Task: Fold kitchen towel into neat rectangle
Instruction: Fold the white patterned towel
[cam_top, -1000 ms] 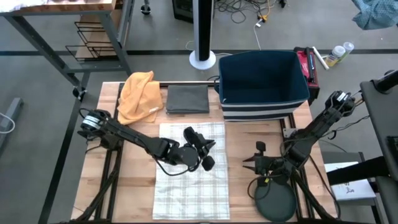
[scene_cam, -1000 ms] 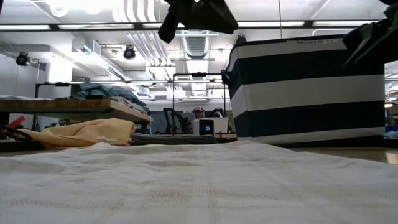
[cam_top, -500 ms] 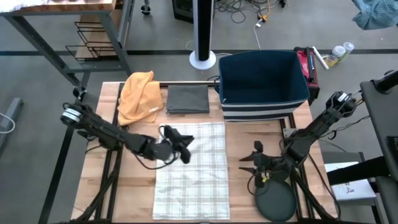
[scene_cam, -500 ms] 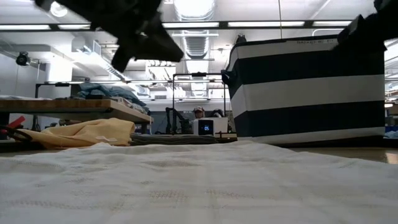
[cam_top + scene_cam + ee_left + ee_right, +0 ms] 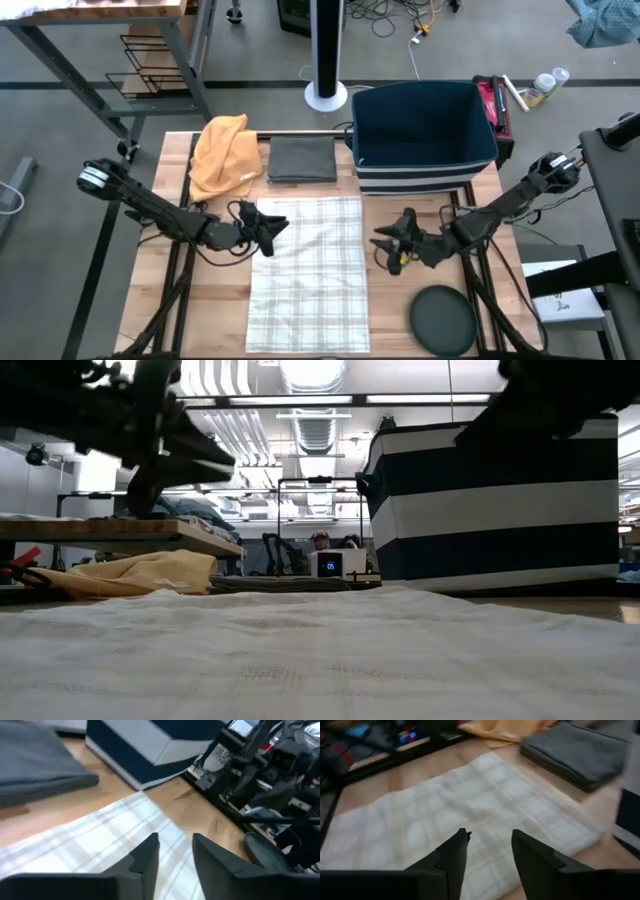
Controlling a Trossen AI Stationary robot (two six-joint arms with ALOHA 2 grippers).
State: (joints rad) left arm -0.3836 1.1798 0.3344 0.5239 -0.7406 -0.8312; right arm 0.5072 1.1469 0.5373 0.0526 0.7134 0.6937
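The white plaid kitchen towel lies spread flat on the wooden table, long side running from near to far. My left gripper hovers open over the towel's left edge, near its far left corner, and points toward the table's right. Its wrist view shows the towel under the parted fingers of that gripper. My right gripper hangs open just off the towel's right edge and points left. The towel spreads ahead of it in the right wrist view, beyond the gripper.
An orange cloth and a folded grey cloth lie at the far edge. A navy and white striped bin stands at the far right. A black round disc sits at the near right, by the right arm's base.
My left gripper has drawn back from over the towel's middle toward the table's left and far edges and has come lower. My right gripper has swung left toward the towel's right edge. The towel has stayed flat.
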